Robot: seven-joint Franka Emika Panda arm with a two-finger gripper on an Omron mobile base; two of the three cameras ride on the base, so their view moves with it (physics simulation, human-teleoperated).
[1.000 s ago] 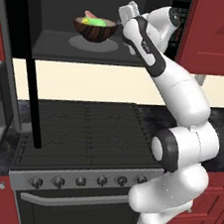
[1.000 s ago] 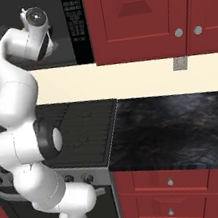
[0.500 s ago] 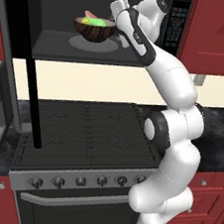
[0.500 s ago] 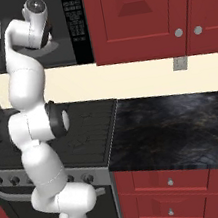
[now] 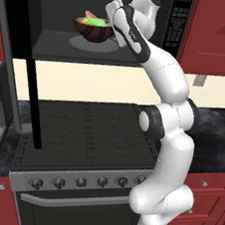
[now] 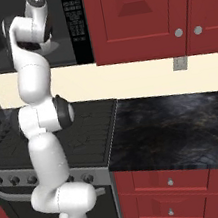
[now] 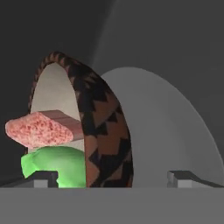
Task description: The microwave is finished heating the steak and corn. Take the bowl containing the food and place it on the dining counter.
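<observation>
- Approach step: gripper [image 7: 112,177] inside the microwave [image 5: 54,36], jaws spread wide, nothing held.
- Bowl [image 7: 103,140] right ahead of the fingertips [image 7: 41,178], near wall rising between them, rim and streaked side both in the gap.
- Hand rolled, so in the hand view bowl seen edge-on with its mouth to one side.
- Steak [image 7: 39,129] inside the bowl, on the open side, above the corn [image 7: 54,168]; corn husk just beyond one fingertip.
- Turntable [image 7: 175,140] behind the bowl on the far side from its mouth; bowl resting on it, door swung open.
- From the left base view: bowl [image 5: 93,29] just beside the gripper [image 5: 113,13], seemingly not yet touched; too close to call for certain.
- Right base view: arm reaching up into the cavity beside the button panel [image 6: 75,15].
- Pick not yet made; carry to the dining counter all still to do.
- Next move, as a judgement: ease forward a little so one finger goes inside the rim and one outside, then close on the wall.
- Care needed: inner finger likely to crowd the corn or steak; a nudge could slide the bowl on the turntable.
- After the close: small lift, then straight withdrawal, bowl kept level so food stays in.
</observation>
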